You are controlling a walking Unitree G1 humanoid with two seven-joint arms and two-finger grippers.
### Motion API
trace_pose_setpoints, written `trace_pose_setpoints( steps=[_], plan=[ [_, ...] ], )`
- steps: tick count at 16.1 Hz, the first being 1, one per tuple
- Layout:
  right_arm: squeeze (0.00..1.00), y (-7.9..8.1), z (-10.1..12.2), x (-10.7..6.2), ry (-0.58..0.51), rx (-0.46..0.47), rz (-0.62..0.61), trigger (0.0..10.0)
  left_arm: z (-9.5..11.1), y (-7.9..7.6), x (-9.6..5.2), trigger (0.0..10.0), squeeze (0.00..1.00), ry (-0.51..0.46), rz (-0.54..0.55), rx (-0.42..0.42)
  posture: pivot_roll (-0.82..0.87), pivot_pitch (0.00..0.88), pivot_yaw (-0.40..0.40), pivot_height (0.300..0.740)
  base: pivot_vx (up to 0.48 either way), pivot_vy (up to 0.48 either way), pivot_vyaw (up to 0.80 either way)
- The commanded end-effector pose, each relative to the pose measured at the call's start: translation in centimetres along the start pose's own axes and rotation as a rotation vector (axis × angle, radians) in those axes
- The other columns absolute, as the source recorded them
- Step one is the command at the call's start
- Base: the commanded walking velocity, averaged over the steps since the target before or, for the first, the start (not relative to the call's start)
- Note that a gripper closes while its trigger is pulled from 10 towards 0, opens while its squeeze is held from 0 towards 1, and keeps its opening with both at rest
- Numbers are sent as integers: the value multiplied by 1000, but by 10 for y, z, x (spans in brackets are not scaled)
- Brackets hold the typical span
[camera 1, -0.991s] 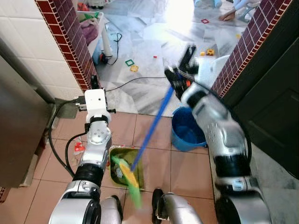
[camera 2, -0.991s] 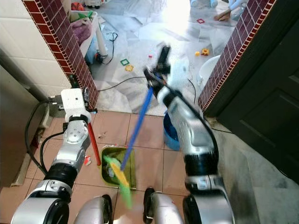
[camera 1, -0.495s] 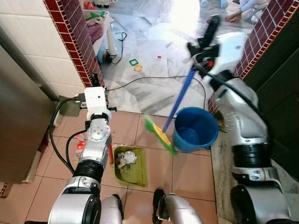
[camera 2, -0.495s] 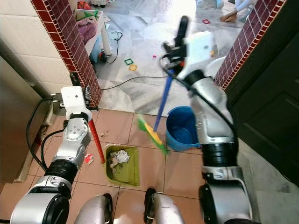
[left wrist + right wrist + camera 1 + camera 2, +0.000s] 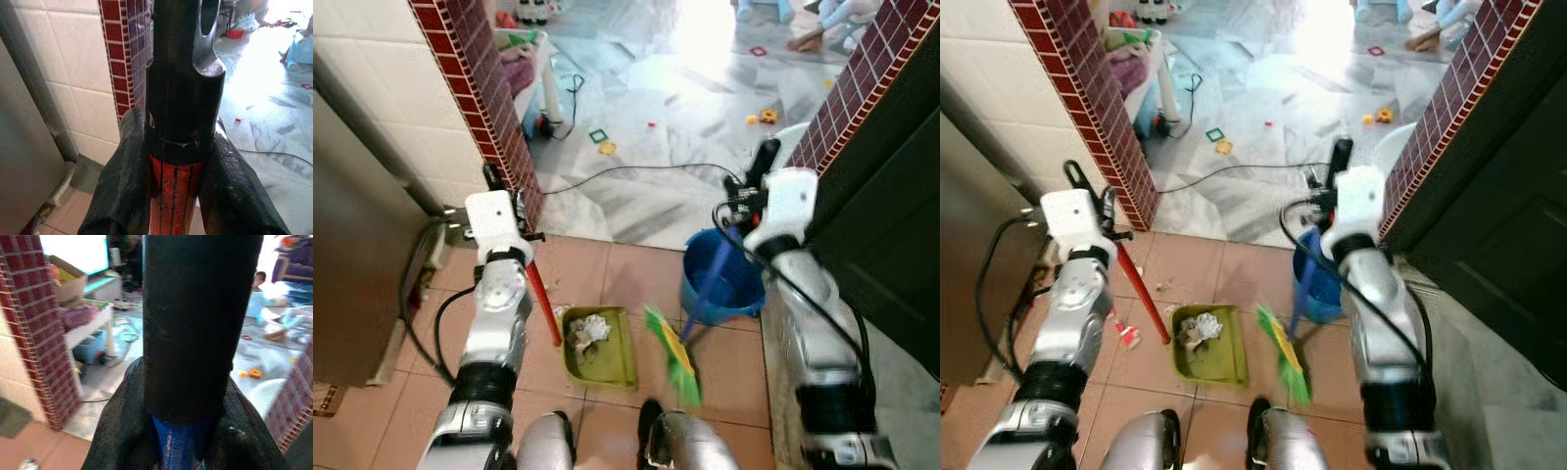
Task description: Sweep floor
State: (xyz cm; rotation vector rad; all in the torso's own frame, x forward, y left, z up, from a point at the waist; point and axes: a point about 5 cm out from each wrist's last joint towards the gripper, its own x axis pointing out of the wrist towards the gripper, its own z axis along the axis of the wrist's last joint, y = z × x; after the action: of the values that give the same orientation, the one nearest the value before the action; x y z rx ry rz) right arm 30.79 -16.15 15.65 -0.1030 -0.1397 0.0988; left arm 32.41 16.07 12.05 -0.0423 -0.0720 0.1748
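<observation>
A green dustpan (image 5: 607, 354) lies on the terracotta tiles with crumpled paper scraps (image 5: 590, 328) in it. Its red handle (image 5: 543, 299) slants up to my left gripper (image 5: 176, 161), which is shut on the handle just below its black cap. My right gripper (image 5: 183, 431) is shut on the blue broom handle (image 5: 710, 284), near the black top end. The broom slants down in front of a blue bucket (image 5: 739, 289). Its green and yellow bristles (image 5: 674, 357) rest at the floor just right of the dustpan.
Red brick pillars (image 5: 480, 88) flank the doorway to a marble floor with small toys (image 5: 604, 142) and a black cable (image 5: 626, 176). A dark door (image 5: 891, 225) stands on the right, a steel appliance (image 5: 352, 274) on the left. A small wrapper (image 5: 1126, 338) lies left of the dustpan.
The broom left the dustpan, swung up and right toward the bucket, then came down; its bristles now sit right of the dustpan. My right arm dropped lower. The camera has shifted slightly.
</observation>
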Motion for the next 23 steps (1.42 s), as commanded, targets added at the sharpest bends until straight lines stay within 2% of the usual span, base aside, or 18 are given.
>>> trace_pose_setpoints(
  steps=[1, 4, 9, 12, 17, 23],
  plan=[
    [0, -6, 0, -4, -12, -101, -58, 10000, 17, 1, -3, 10000, 0, -58, -20, -24, -97, 60, 38, 740, 0, 0, 0],
    [0, -13, -11, -6, 33, -107, -141, 10000, 24, -4, -13, 10000, 0, -40, -70, -40, -94, 42, 45, 740, 0, 0, -267],
    [0, -25, -9, -2, 27, -155, -187, 10000, 33, -10, -14, 10000, 0, -32, -95, -88, -103, 43, 38, 740, 0, 0, -800],
    [0, -41, -14, -3, 75, -245, -274, 10000, 39, -12, -16, 10000, 0, -20, -105, -109, -104, 45, 34, 740, 0, 0, -800],
    [0, -41, -13, 0, 67, -253, -272, 10000, 37, -10, -17, 10000, 0, -4, -114, -109, -105, 53, 32, 740, 0, -119, -695],
    [0, -40, -15, 0, 69, -262, -270, 10000, 38, -16, -18, 10000, 0, 6, -127, -130, -112, 59, 33, 740, 0, -366, 0]
  ],
)
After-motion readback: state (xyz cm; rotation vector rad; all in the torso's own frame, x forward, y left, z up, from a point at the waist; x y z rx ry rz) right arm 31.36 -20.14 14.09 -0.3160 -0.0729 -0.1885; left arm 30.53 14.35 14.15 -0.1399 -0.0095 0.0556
